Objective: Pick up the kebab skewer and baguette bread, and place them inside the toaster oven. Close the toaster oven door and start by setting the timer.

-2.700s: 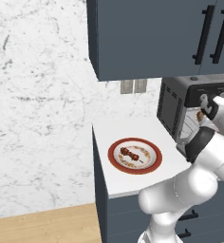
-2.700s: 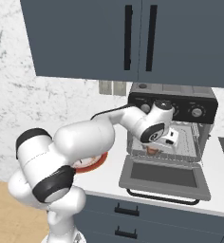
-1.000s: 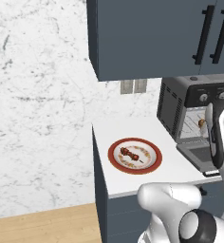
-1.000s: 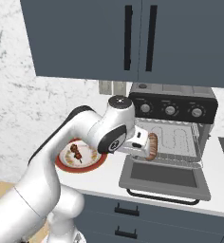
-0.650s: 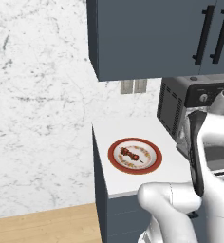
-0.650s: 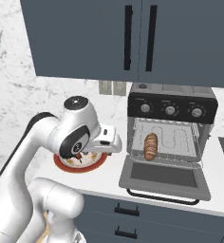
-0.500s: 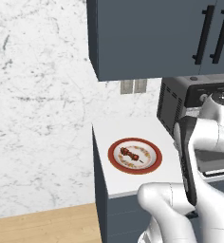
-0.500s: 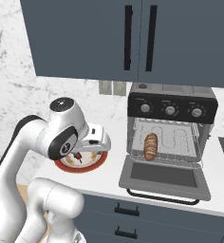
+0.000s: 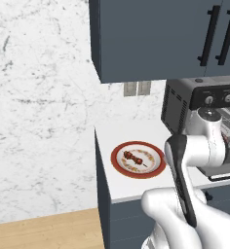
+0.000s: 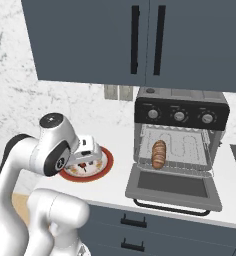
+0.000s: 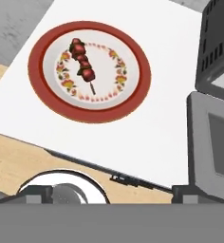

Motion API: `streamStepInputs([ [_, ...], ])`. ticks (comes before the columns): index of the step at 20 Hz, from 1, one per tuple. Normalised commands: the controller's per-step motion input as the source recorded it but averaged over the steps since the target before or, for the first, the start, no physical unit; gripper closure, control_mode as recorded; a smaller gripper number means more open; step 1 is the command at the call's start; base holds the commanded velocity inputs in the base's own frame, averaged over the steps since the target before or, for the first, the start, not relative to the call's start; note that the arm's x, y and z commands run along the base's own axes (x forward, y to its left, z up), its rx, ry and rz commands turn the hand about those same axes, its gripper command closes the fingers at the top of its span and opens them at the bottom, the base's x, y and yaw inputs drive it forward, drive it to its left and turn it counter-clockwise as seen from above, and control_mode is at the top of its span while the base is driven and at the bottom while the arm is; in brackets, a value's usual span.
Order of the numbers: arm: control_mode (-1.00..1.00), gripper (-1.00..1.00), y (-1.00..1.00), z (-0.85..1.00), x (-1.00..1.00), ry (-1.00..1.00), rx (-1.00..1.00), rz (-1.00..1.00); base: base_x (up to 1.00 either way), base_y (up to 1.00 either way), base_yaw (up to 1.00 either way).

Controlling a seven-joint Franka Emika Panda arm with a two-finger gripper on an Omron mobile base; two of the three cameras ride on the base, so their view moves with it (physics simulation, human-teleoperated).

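The kebab skewer (image 11: 84, 64) lies on a red-rimmed plate (image 11: 133, 95) on the white counter, with dark red chunks along a thin stick. My gripper (image 11: 112, 192) hovers above the plate (image 10: 105, 166), open, with nothing between its fingers. In the left base view the skewer (image 9: 135, 158) lies in the middle of the plate (image 9: 121, 167). The baguette bread (image 10: 159, 153) rests on the rack inside the toaster oven (image 10: 180, 112). The toaster oven door (image 10: 174, 187) hangs down flat and open. Three silver-grey knobs run along the oven's top panel.
Dark blue wall cabinets (image 10: 140, 40) hang low over the counter (image 10: 122, 170) and the oven. A wall outlet (image 9: 136, 88) sits behind the plate. The counter's left edge drops to a wooden floor (image 9: 48, 231). My white arm (image 9: 185, 170) reaches over the plate.
My arm has swung left, away from the oven mouth, to above the plate. The baguette stays on the oven rack. The skewer and plate have not moved.
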Motion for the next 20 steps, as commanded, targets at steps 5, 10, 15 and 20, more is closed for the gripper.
streamStepInputs([
  [5, -1.0, -1.0, 0.26, -0.05, 0.49, 0.03, 0.0, 0.08, 0.0, 0.0, 0.0],
  [10, -1.0, -1.0, 0.35, -0.28, 0.46, 0.09, 0.0, 0.02, 0.0, 0.0, 0.0],
  [15, -1.0, -1.0, 0.18, -0.48, 0.24, 0.04, 0.0, 0.0, 0.0, 0.0, 0.0],
  [20, -1.0, -1.0, 0.0, -0.43, 0.05, 0.01, 0.0, 0.0, 0.0, 0.0, 0.0],
])
